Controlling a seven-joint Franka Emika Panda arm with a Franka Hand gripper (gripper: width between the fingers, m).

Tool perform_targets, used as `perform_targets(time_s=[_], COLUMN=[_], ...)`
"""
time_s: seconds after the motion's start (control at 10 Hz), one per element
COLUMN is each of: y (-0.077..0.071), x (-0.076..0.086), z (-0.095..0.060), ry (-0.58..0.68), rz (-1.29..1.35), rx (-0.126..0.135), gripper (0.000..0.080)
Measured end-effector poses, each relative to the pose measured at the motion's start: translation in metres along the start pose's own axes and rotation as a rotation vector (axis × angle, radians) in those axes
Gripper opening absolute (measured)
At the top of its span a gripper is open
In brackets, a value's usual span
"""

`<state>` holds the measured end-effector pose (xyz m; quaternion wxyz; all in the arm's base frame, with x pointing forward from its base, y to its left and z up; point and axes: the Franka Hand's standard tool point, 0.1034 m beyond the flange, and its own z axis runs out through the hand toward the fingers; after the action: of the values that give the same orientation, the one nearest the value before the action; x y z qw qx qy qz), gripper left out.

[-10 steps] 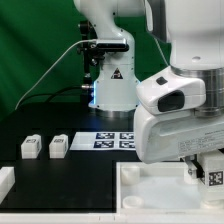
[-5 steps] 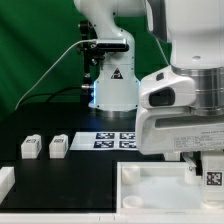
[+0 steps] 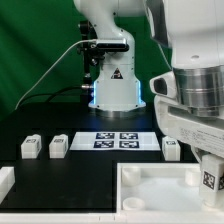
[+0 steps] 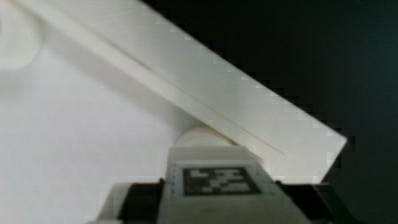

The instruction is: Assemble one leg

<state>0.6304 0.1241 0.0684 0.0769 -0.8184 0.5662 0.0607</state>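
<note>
squinting at the exterior view, i find my gripper (image 3: pixel 208 172) half cut off by the frame edge and crowded by my own arm. black table (image 3: pixel 80 170), green backdrop (image 3: pixel 40 40). it is clamped on 1 leg (image 4: pixel 221 170), a stubby white block with a black-and-white tag, at the white panel (image 3: pixel 150 185) rim; touching or not, i cannot tell. 3 other legs (image 3: pixel 58 146) rest near the marker board (image 3: pixel 118 139).

The table (image 3: pixel 90 165) is showing black throughout. The leg (image 3: pixel 209 179) at the near right is presenting white, with a black-and-white square tag. Three loose legs (image 3: pixel 30 147) (image 3: pixel 58 146) (image 3: pixel 171 148) are showing white likewise. The panel (image 3: pixel 160 188) is reading plain white. The marker board (image 3: pixel 117 139) is carrying black-and-white tags on white. The backdrop (image 3: pixel 25 30) is showing green.
</note>
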Motion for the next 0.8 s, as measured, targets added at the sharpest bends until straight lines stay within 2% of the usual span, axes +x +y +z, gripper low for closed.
perform_targets(time_s=[0.1,0.4,0.5,0.6,0.7,0.8], y=[0.0006,0.0015,0.0017,0.0018,0.0022,0.0018], x=[0.0018,0.0019,0.0019,0.0016,0.0017,0.0011], z=[-0.0005,0.0001,0.0004,0.0002,-0.0024,-0.0091], ry=[-0.010,-0.012,-0.011,-0.010,-0.006,-0.006], rz=[0.081,0.053,0.004,-0.015,-0.164,-0.390], rx=[0.011,0.011,0.011,0.010,0.006,0.004], gripper=[0.0292,0.0292,0.0514,0.0514,0.0621,0.0641])
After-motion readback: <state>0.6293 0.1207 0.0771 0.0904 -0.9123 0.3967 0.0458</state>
